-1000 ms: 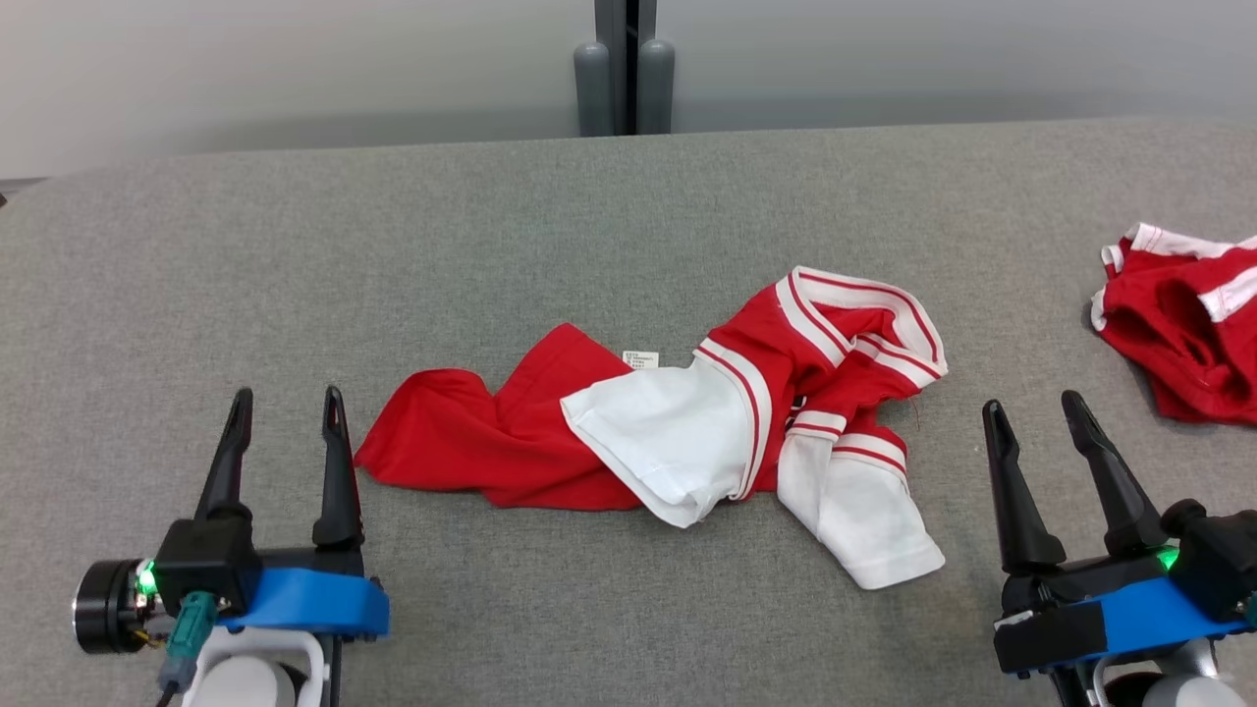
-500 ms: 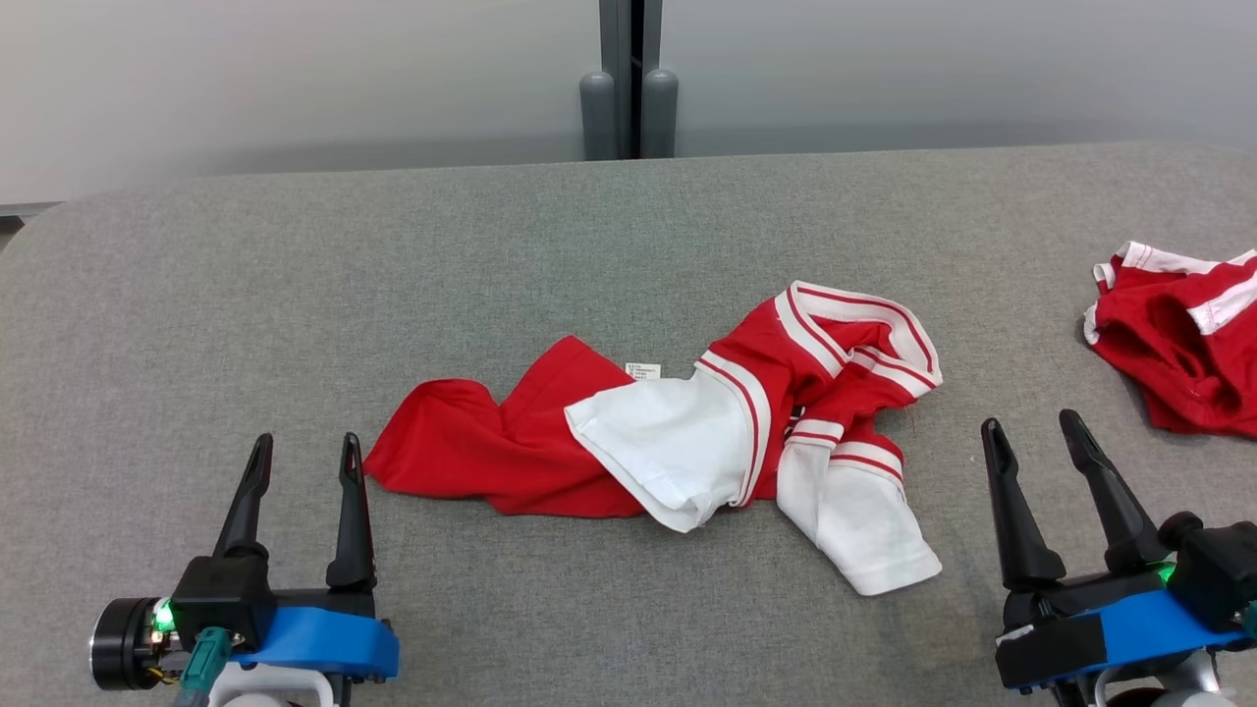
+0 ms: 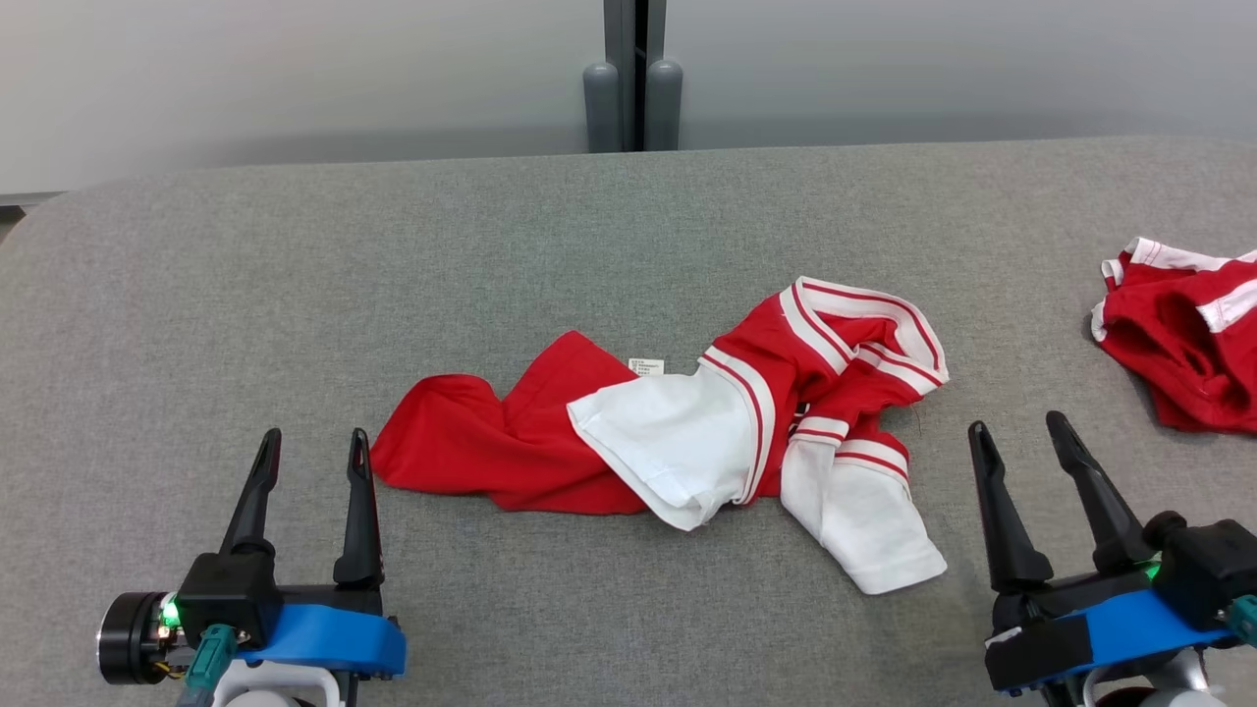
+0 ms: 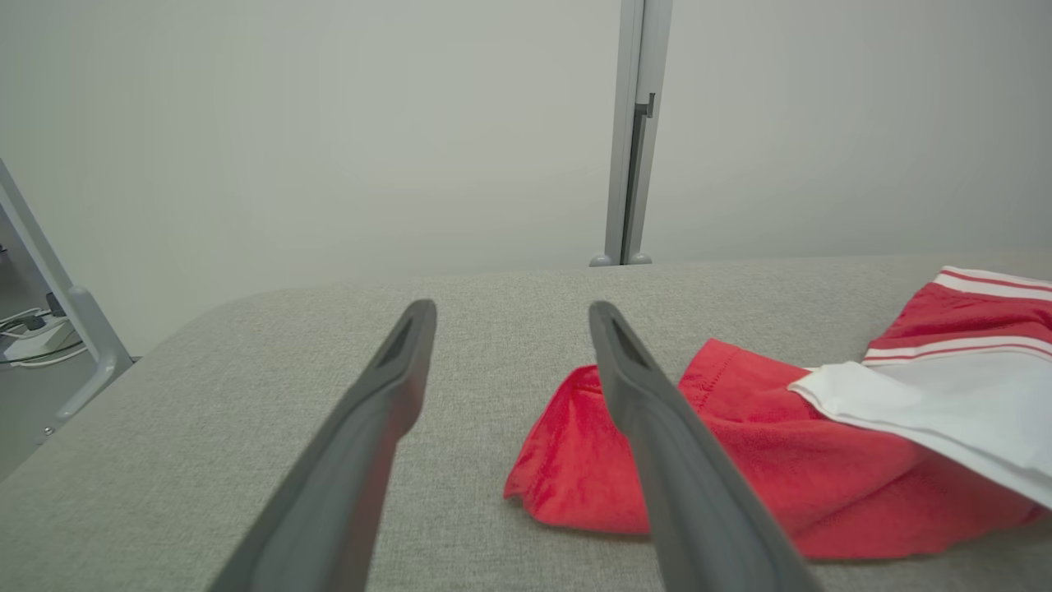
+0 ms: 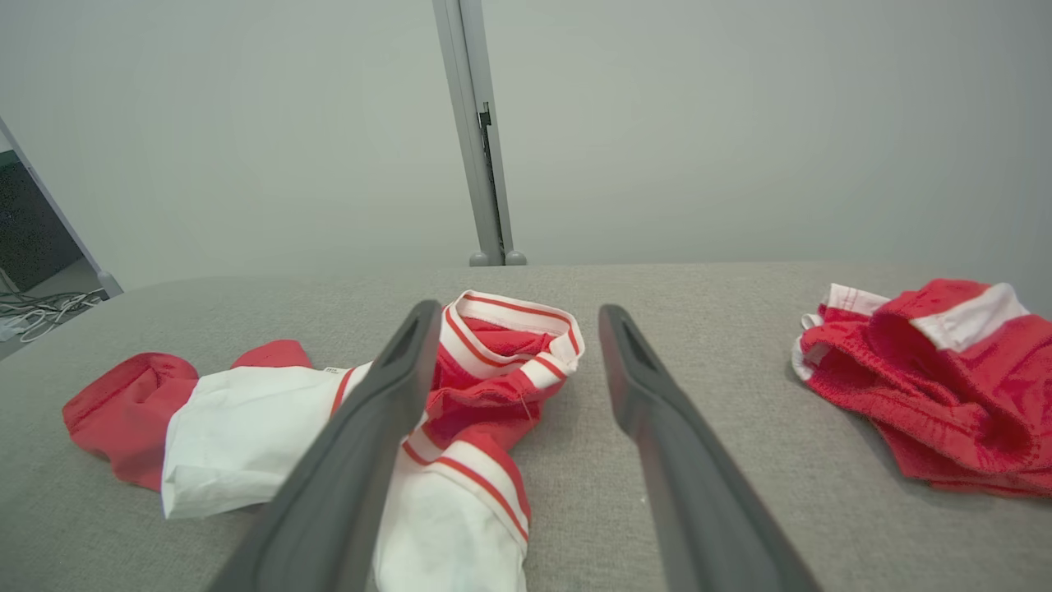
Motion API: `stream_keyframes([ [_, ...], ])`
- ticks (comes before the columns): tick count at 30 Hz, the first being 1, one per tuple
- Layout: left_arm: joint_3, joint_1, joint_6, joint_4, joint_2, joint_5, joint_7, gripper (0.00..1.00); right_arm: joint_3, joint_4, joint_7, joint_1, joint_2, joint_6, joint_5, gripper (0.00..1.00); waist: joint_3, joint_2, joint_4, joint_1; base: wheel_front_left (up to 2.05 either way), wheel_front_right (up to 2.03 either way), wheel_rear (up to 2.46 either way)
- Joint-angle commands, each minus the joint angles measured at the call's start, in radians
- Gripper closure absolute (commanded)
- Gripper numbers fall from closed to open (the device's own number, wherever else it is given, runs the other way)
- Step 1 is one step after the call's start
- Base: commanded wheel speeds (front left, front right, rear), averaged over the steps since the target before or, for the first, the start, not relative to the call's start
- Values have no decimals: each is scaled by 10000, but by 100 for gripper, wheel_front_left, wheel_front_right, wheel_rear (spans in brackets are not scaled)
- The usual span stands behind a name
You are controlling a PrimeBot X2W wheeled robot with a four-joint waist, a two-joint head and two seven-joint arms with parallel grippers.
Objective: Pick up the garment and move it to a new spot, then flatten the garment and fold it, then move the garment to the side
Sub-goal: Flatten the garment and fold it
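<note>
left gripper (image 3: 315,434): jaws spread, just beside the shirt's red hem | right gripper (image 3: 1015,422): jaws spread, near its white sleeve | red-and-white shirt (image 3: 678,432): crumpled mid-table, between grippers | second red garment (image 3: 1183,353): far right on grey table (image 3: 295,275)

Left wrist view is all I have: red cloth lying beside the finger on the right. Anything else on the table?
Observer: Yes. A second red garment lies at the table's far right, apart from the garment you see.
Operator: Is the other arm holding anything?
Observer: No. The right gripper is open and empty.
Operator: Is it near the cloth?
Observer: It sits just right of the white sleeve, not touching it.
</note>
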Motion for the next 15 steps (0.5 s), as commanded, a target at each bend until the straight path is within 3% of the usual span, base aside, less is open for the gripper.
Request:
stream_keyframes([
  [1,0,-139,45,-41,26,13,-29,0,125,31,39,-107,-81,5,-101,0,16,1,13,0,0,0,0],
  [5,-24,-205,47,-85,24,20,-36,0,671,153,100,-252,-246,5,-84,0,91,1,60,0,0,0,0],
  [10,-103,-485,59,-193,-13,90,-46,0,3091,708,456,-836,-657,4,-208,0,490,1,195,0,0,0,0],
  [15,-207,-806,33,-132,-112,130,-47,0,4865,1635,594,-1786,-994,4,-639,0,842,1,376,0,0,0,0],
])
